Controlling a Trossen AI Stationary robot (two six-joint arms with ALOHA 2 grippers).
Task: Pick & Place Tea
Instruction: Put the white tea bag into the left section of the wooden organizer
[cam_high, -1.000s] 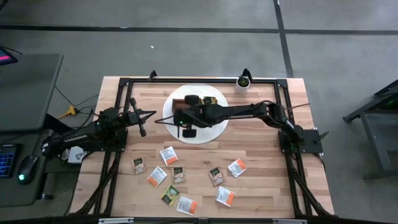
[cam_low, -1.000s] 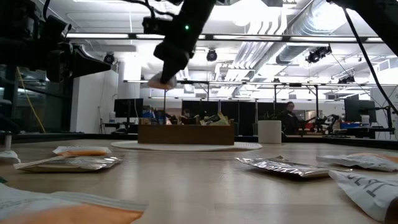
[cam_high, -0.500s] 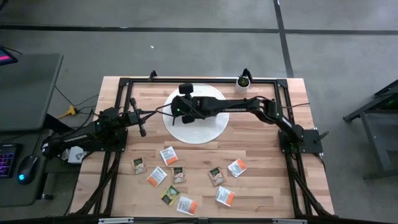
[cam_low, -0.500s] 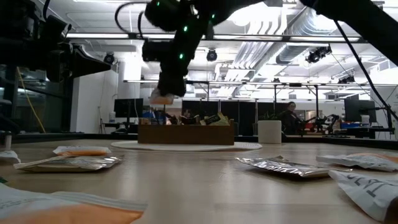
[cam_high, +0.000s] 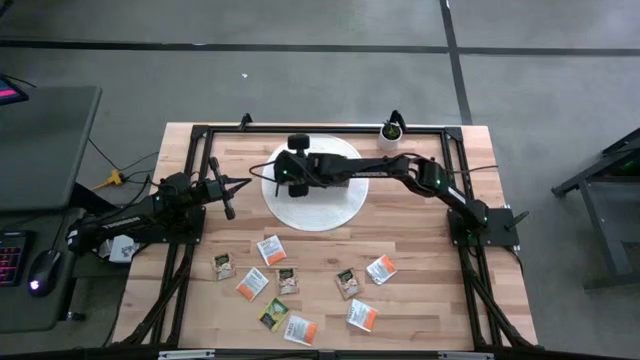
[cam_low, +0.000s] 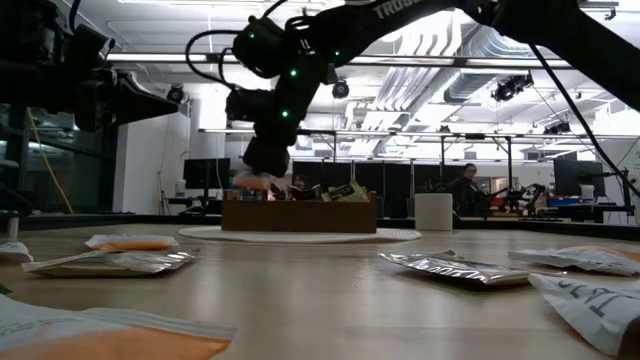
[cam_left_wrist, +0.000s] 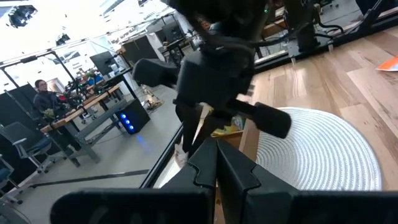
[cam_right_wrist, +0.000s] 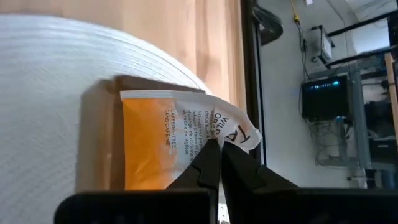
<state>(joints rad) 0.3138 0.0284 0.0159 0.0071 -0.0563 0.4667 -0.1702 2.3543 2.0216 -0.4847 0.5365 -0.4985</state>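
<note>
Right gripper (cam_right_wrist: 219, 148) is clamped on an orange-white tea bag (cam_right_wrist: 177, 134), hanging it right over the wooden box (cam_low: 299, 214) on the white mat (cam_high: 340, 212). A few bags are already boxed; nine still lie on the table (cam_high: 420, 250). Left gripper (cam_high: 228, 207) sits closed, empty.

One white-orange sachet (cam_right_wrist: 180, 134) hangs pinched at its white edge, bent, orange half over the box end. Nine more sachets (cam_high: 290, 282) lie flat and scattered on the table's near half, orange-white and green-yellow mixed, most apart from each other. A few more poke up from the box (cam_low: 343, 191).
</note>
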